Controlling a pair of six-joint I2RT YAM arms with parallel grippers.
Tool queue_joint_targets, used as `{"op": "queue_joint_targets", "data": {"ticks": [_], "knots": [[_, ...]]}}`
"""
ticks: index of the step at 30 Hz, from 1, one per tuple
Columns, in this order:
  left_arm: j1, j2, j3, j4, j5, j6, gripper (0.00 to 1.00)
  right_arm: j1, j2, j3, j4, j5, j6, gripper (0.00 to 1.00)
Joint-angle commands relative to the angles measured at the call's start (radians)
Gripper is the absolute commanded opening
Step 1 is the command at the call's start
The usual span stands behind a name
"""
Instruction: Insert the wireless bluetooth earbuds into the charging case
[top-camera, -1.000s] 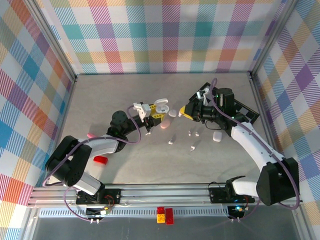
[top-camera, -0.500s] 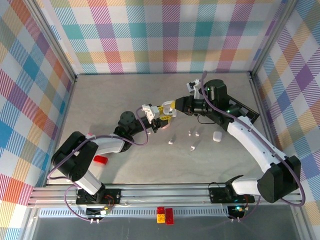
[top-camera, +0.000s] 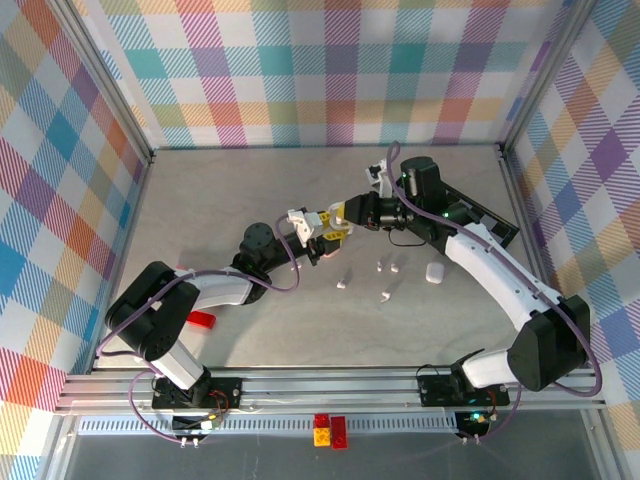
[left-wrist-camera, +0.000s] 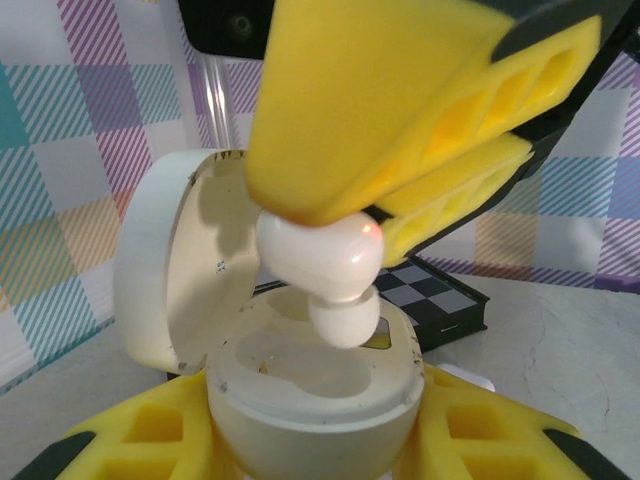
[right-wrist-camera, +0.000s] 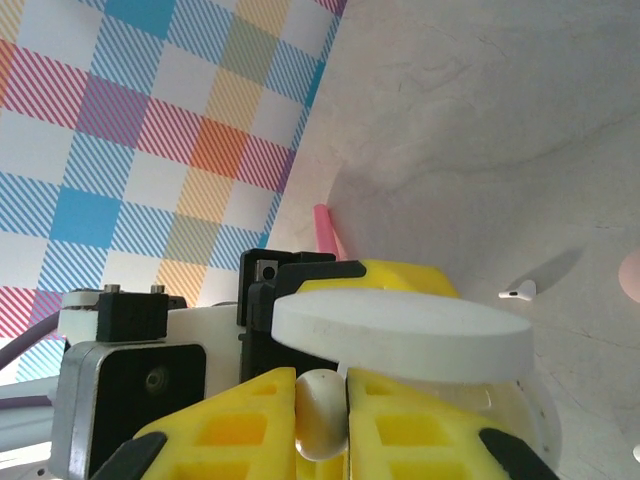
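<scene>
2 grippers meet near the middle of the table in the top view. The left gripper (top-camera: 322, 236) reaches in from 8 o'clock and the right gripper (top-camera: 342, 213) from 3 o'clock.

The left wrist camera gives the close detail. Its own yellow fingers (left-wrist-camera: 130, 445), hollowed into ribs, clamp narrowly around the rounded base of an open charging case (left-wrist-camera: 310, 395). The case is matte off-white plastic with a smooth scooped socket, and its hinged lid (left-wrist-camera: 160, 270) stands up at 9 o'clock. Directly above, the right gripper's yellow fingers pinch a glossy white earbud (left-wrist-camera: 320, 260). Its rounded tip hangs at the socket's mouth; whether it touches, I cannot tell.

From the right wrist camera, the earbud is a pale sliver squeezed between that gripper's fingertips. The lid appears edge-on there, as a flat white disc above them.

The top view adds 4 loose earbuds (top-camera: 385, 296) on the pale marbled tabletop (top-camera: 230, 190), at 5 o'clock from the grippers. It also shows a closed white case (top-camera: 434, 271) at 4 o'clock and a red brick (top-camera: 202, 320) at 8 o'clock.
</scene>
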Motion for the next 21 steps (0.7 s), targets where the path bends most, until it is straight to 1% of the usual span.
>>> {"op": "queue_joint_targets", "data": {"ticks": [1,10,21], "knots": [[-0.013,0.008,0.023,0.053,-0.007,0.017,0.35,0.010,0.016,0.036,-0.009,0.000,-0.024,0.16],[-0.015,0.000,0.019,0.057,-0.020,0.015,0.35,0.023,0.036,0.043,-0.023,0.015,-0.033,0.16],[-0.015,0.000,0.024,0.070,-0.048,0.003,0.35,0.030,0.032,0.046,-0.089,0.072,-0.053,0.18]]}}
